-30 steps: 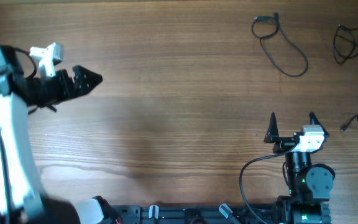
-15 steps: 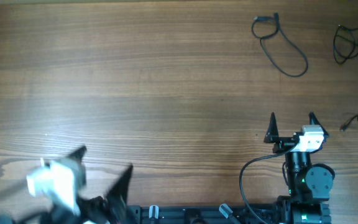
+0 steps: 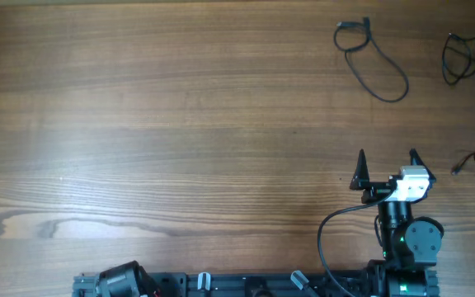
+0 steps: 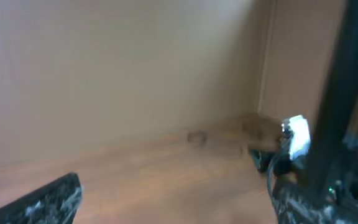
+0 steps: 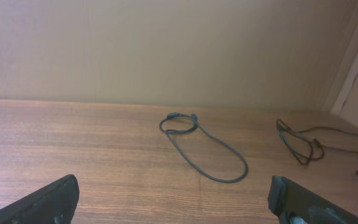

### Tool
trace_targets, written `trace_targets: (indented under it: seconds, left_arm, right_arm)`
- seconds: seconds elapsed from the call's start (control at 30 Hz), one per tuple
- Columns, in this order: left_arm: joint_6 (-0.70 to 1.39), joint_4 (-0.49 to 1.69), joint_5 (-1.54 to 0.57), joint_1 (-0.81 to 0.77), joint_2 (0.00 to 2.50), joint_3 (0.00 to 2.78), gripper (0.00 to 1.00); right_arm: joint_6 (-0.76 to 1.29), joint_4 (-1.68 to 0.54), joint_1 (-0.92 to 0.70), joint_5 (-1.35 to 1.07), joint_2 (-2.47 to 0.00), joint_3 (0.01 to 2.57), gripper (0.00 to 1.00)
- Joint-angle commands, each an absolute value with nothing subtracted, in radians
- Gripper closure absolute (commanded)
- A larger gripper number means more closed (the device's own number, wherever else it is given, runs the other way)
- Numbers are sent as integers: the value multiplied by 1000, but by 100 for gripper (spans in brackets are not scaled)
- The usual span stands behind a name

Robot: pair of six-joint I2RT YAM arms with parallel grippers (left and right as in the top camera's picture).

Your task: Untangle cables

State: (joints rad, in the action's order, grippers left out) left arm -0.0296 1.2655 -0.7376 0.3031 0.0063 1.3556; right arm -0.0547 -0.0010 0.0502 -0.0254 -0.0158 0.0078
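table (image 3: 180,124): brown wood grain, under and ahead of right pincer (image 5: 174,204) | wall (image 5: 166,50): plain beige, beyond it | light: soft, even

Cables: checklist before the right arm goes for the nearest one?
1. Right gripper open and empty: ok.
2. Looped cable lies apart from the others: ok.
3. Table bare between the right gripper and that loop: ok.
4. Right-edge cables fully in view: not ok, the overhead frame cuts them off.
5. Right-edge cables free of knots: cannot tell.
6. Left gripper open and holding nothing: ok, though the left wrist view is blurred.
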Motion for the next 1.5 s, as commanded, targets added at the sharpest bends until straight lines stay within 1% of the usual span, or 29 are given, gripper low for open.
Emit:
trace_targets:
  seconds: [0.0, 0.13, 0.23, 0.33, 0.43, 0.47, 0.57, 0.73, 0.77, 0.83, 0.93, 1.07, 1.2, 1.3, 1.4, 1.47]
  left_arm:
    - [95, 1075, -674, 223, 4, 1139, 0]
    - [104, 750, -667, 141, 4, 849, 0]
    - [156, 535, -668, 138, 7, 651, 0]
    - [181, 249, -660, 138, 9, 423, 0]
    - [253, 14, -648, 138, 9, 264, 0]
    - [278, -33, -641, 138, 9, 228, 0]
    - [300, -45, -574, 112, 4, 155, 0]
    - [300, 22, -219, -19, 4, 86, 0]
    - [300, 22, -177, -31, 4, 66, 0]
    - [300, -5, -146, -30, 4, 7, 0]
    - [290, 73, -83, -31, 4, 6, 0]
    - [73, 77, -81, -31, 4, 6, 0]
    - [53, 78, -93, -31, 4, 6, 0]
    - [-49, 76, -115, -52, 4, 6, 0]
    - [-49, 76, -104, -60, 4, 6, 0]
    - [-52, 72, 2, -57, 4, 6, 0]
  right_arm:
    - [-68, 2, 45, -38, -4, 5, 0]
    - [-68, 2, 45, -38, -4, 5, 0]
    - [-68, 2, 45, -38, -4, 5, 0]
    - [-68, 2, 45, -38, -4, 5, 0]
    - [-68, 2, 45, -38, -4, 5, 0]
    - [-68, 2, 45, -38, -4, 5, 0]
    - [-68, 2, 45, -38, -4, 5, 0]
    - [-68, 2, 45, -38, -4, 5, 0]
    - [-68, 2, 45, -38, -4, 5, 0]
    - [-68, 2, 45, -38, -4, 5, 0]
    - [-68, 2, 45, -38, -4, 5, 0]
    - [-68, 2, 45, -38, -4, 5, 0]
    - [-68, 2, 45, -38, -4, 5, 0]
    - [-68, 2, 45, -38, -4, 5, 0]
    - [-68, 2, 45, -38, -4, 5, 0]
    - [-68, 2, 45, -38, -4, 5, 0]
